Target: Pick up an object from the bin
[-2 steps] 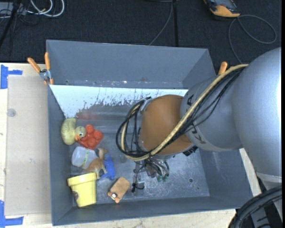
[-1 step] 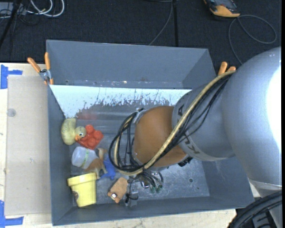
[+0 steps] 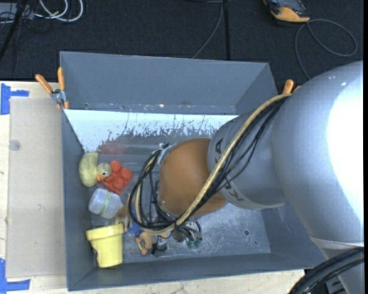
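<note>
My gripper point(image 3: 162, 235) shows as a dark part below the orange cover and its cables, low at the bin's front middle. Right beside it, on the bin floor, lies a small brown toy point(image 3: 145, 242). A small green thing point(image 3: 194, 241) lies just to its right. A yellow cup point(image 3: 107, 245) lies on its side at the front left. A clear plastic cup point(image 3: 103, 203) lies behind the yellow one, with a bit of blue point(image 3: 130, 228) next to it.
A yellow rubber duck point(image 3: 89, 168) and a red-orange toy point(image 3: 118, 177) lie against the left wall. The arm, with its orange cover and looped black cables, hides the bin's middle and right.
</note>
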Tool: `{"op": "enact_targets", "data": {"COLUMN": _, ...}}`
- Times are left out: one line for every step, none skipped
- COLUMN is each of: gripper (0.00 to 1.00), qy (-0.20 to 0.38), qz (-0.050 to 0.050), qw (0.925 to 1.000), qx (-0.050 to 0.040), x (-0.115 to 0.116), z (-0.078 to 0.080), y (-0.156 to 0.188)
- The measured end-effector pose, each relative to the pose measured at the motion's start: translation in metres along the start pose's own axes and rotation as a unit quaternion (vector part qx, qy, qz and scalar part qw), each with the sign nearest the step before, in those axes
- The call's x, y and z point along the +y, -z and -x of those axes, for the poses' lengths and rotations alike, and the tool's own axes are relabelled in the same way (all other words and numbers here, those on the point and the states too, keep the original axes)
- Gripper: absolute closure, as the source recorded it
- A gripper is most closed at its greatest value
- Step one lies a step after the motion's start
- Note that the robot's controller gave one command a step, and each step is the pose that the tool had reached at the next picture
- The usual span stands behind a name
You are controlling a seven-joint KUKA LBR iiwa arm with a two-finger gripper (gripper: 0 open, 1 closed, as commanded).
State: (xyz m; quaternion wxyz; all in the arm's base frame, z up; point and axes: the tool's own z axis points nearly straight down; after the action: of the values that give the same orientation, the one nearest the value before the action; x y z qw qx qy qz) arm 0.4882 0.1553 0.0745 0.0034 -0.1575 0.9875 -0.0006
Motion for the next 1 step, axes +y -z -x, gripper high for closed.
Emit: {"op": "enact_targets", "data": {"gripper": 1.00, "qy": 0.000, "qz": 0.000, "qw": 1.0000, "qx": 0.0000, "x": 0.0000, "z": 0.0000, "y": 0.0000}}
